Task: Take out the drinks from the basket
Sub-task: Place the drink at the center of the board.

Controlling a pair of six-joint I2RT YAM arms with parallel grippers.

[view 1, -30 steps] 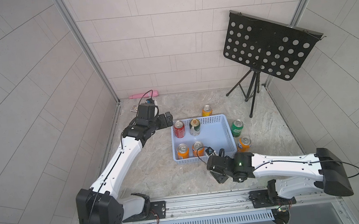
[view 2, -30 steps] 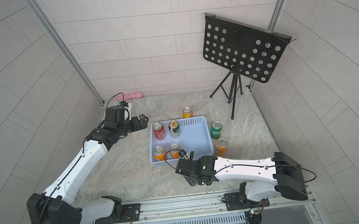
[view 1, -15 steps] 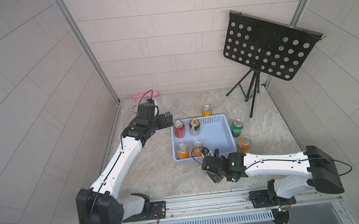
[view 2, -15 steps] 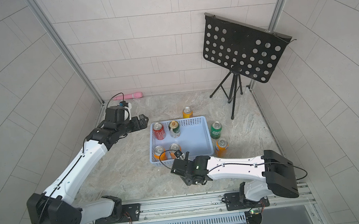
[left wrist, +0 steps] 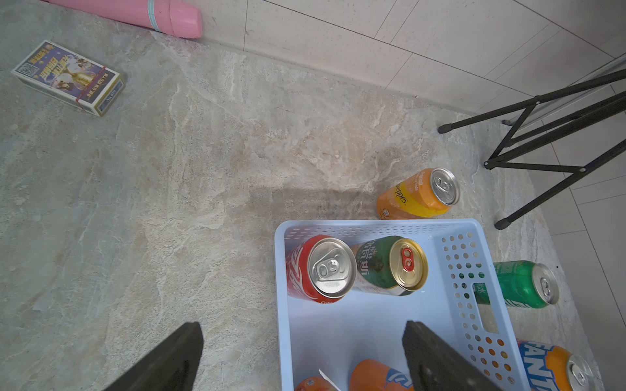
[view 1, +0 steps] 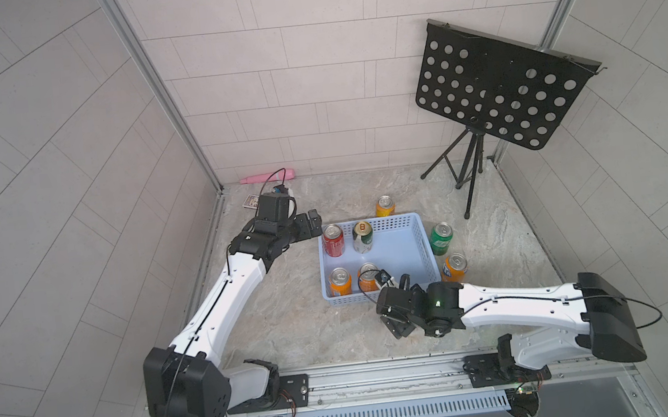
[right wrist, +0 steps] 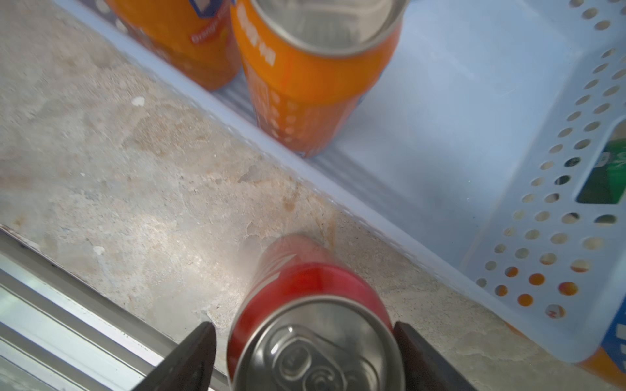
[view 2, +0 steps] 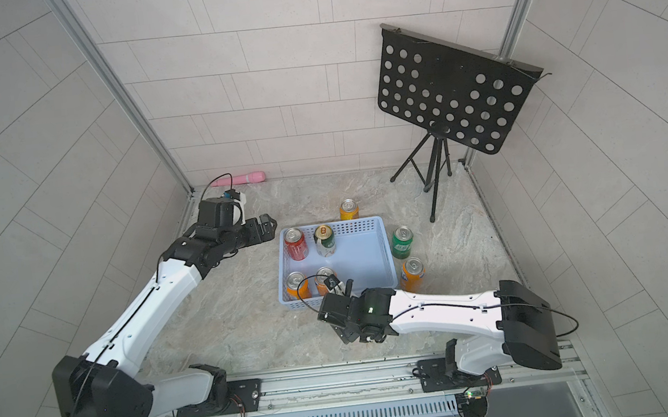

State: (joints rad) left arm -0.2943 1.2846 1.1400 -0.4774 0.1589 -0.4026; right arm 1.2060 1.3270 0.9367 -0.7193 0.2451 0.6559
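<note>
The light-blue basket (view 1: 420,247) holds a red can (view 1: 333,241), a white-and-green can (view 1: 363,237) and two orange cans (view 1: 340,282) (view 1: 367,276). Outside it stand an orange can (view 1: 384,206) behind, a green can (view 1: 441,239) and an orange can (view 1: 455,267) to the right. My right gripper (right wrist: 305,338) is open on the floor before the basket's front wall. Another red can (right wrist: 315,304) stands upright between its fingers with slim gaps; my right wrist (view 1: 401,316) hides that can in both top views. My left gripper (left wrist: 305,352) hangs open over the basket's back left corner.
A black music stand (view 1: 497,97) on a tripod fills the back right corner. A pink tube (view 1: 266,177) lies along the back wall and a card box (left wrist: 67,78) on the floor at the back left. The metal rail (view 1: 381,374) runs just in front of my right gripper.
My right gripper's jaws have parted from the red can, which now stands free between them. The right arm shifted a little to the left. The left arm has not moved.
</note>
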